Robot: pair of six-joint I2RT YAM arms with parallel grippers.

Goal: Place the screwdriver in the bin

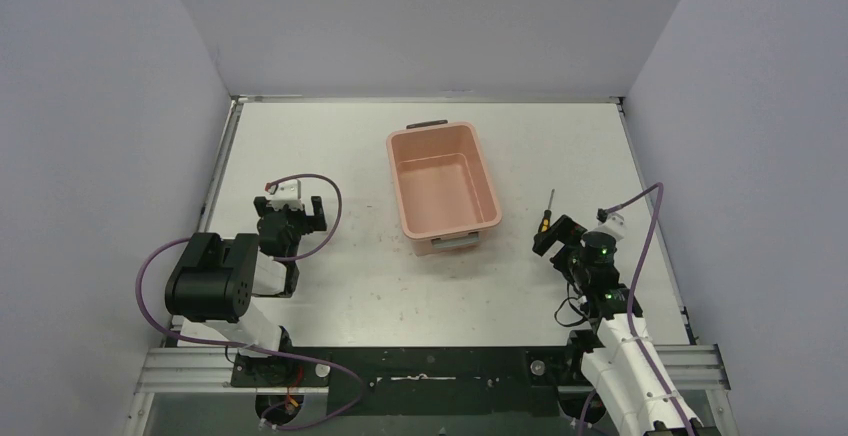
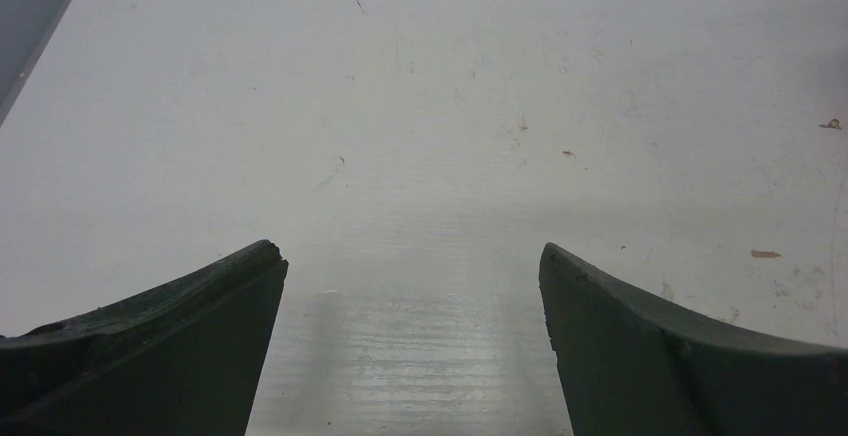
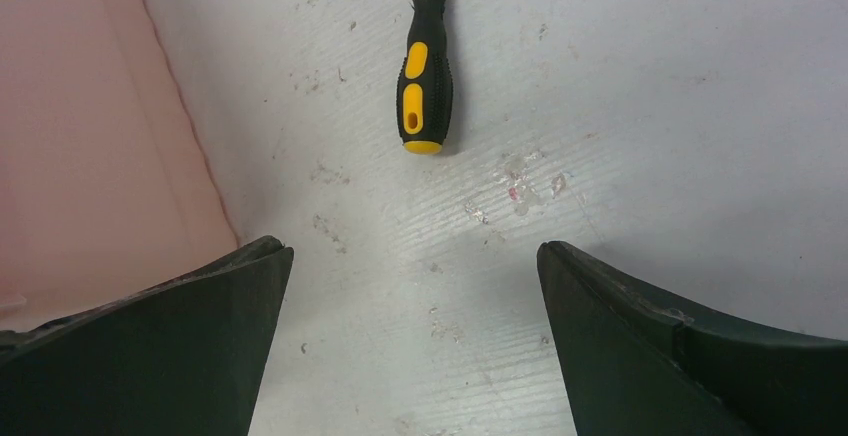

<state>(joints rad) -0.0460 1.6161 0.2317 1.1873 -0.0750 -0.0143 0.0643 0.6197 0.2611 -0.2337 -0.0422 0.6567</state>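
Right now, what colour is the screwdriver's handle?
Black and yellow; the screwdriver shows best in right wrist view.

Crops, occlusions and unreadable detail, three views.

In the right wrist view the screwdriver (image 3: 424, 66) is cropped by the far edge, with only the handle and a stub of shaft kept. The bin (image 3: 90, 156) is cut by the left edge and partly covered by one finger of the right gripper (image 3: 413, 261), so only one wall is shown. The finger roots are lost past the near edge. The left gripper (image 2: 412, 256) is cropped the same way in its own view, and the far table (image 2: 500, 36) is softly blurred. From the top, the screwdriver tip is too small to be read, and the right arm (image 1: 625, 366) is clipped at the near edge.
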